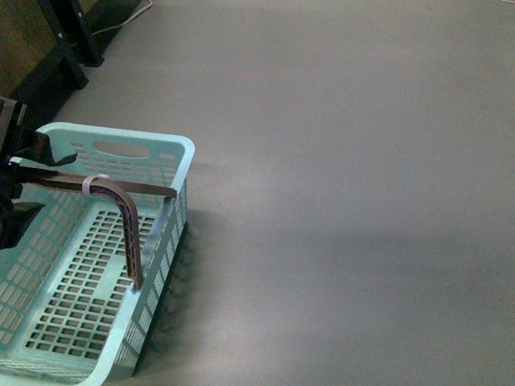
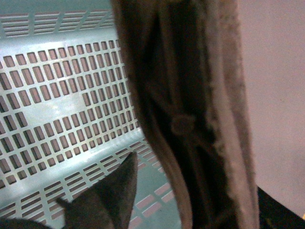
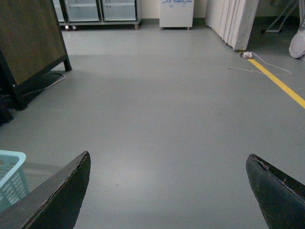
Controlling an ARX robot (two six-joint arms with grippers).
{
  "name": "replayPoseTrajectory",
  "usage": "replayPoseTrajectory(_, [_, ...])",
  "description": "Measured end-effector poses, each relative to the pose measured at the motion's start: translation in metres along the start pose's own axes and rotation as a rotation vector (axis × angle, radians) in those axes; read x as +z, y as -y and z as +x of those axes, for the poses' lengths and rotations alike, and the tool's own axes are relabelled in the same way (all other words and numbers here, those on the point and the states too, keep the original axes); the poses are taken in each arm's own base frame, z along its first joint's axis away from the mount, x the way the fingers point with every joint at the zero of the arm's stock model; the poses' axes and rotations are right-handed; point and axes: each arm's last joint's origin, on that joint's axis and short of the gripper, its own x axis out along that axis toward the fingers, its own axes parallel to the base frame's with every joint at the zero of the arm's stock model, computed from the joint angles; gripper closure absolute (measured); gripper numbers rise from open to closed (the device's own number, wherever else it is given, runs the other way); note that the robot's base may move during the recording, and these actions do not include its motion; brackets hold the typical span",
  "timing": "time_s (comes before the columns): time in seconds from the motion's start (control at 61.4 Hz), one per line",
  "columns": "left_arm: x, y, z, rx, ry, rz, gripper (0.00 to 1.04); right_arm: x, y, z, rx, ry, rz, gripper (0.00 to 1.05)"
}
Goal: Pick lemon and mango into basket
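While the left gripper point(image 1: 24, 183) is open around the raised brown handle point(image 1: 121, 197) of the basket point(image 1: 173, 153), the right gripper point(image 3: 167, 160) hangs with jaws wide apart over grey floor point(image 3: 167, 95) beside the basket.

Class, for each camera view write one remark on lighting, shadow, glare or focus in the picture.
Front view: dim, even light; the basket throws a dark shadow along its right wall. Left wrist view: the brown handle is close and blurred; the basket floor has a pale sheen. Right wrist view: the floor is brighter far off, the right gripper dark.
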Motion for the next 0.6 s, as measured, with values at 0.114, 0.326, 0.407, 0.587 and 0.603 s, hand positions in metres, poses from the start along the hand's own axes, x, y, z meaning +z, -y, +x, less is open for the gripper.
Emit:
replayPoseTrajectory(0.114, [-0.001,0.005,-0.001,-0.026,0.004,-0.030,0.87,0.000,0.000,0.000,0.000,0.000,0.000,0.09])
replayPoseTrajectory(0.326, [-0.003,0.009,-0.024,-0.068,-0.003,-0.060,0.99,0.000,0.000,0.000,0.000,0.000,0.000,0.09])
replayPoseTrajectory(0.407, [-0.003,0.012,-0.039,-0.087,0.002,-0.065,1.00,0.000,0.000,0.000,0.000,0.000,0.000,0.09])
replayPoseTrajectory(0.587, [0.002,0.020,-0.082,-0.155,0.016,-0.106,1.00,0.000,0.000,0.000,0.000,0.000,0.000,0.09])
replayPoseTrajectory(0.603, [0.003,0.022,-0.089,-0.168,0.020,-0.112,1.00,0.000,0.000,0.000,0.000,0.000,0.000,0.09])
